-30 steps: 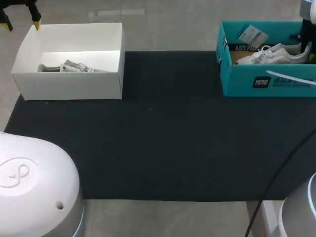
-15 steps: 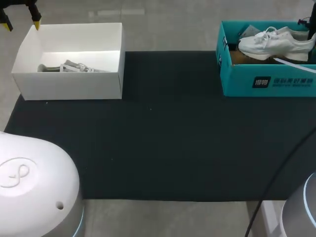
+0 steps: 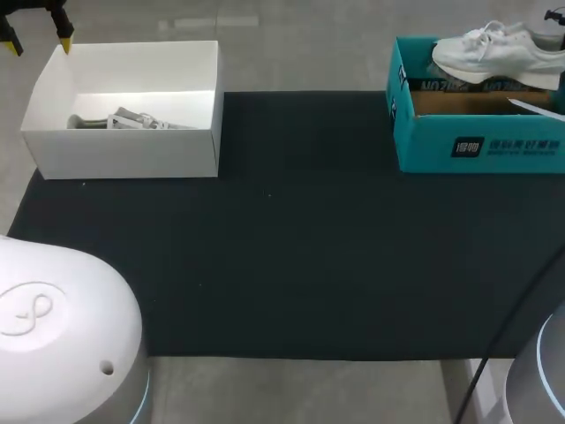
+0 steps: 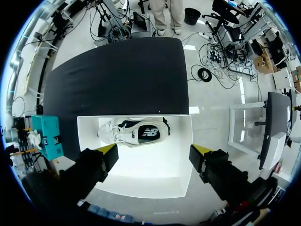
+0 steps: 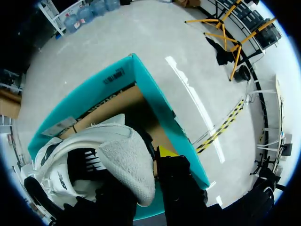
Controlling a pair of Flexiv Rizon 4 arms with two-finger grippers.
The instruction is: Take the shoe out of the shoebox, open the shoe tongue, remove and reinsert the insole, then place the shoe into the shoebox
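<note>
A white shoe point(image 3: 490, 51) hangs just above the teal shoebox point(image 3: 477, 146) at the table's back right, its toe pointing left. My right gripper point(image 5: 137, 173) is shut on the shoe's point(image 5: 117, 150) heel. One yellow-tipped finger point(image 5: 165, 152) shows beside the heel; the other is hidden behind it. The teal shoebox's point(image 5: 157, 101) brown floor lies under the shoe. My left gripper point(image 3: 35, 37) stands open over the far left corner of a white box point(image 3: 124, 146). In the left wrist view that gripper point(image 4: 154, 153) hovers above a second white shoe point(image 4: 136, 133) lying in the white box point(image 4: 141, 176).
A black mat point(image 3: 291, 247) covers the table between the two boxes. The second white shoe lies in the white box point(image 3: 132, 119) in the head view. My arms' white bases fill the near corners.
The right gripper has lifted the white shoe up out of the teal shoebox, from lying inside it to hanging over its rim. The left arm has not moved.
</note>
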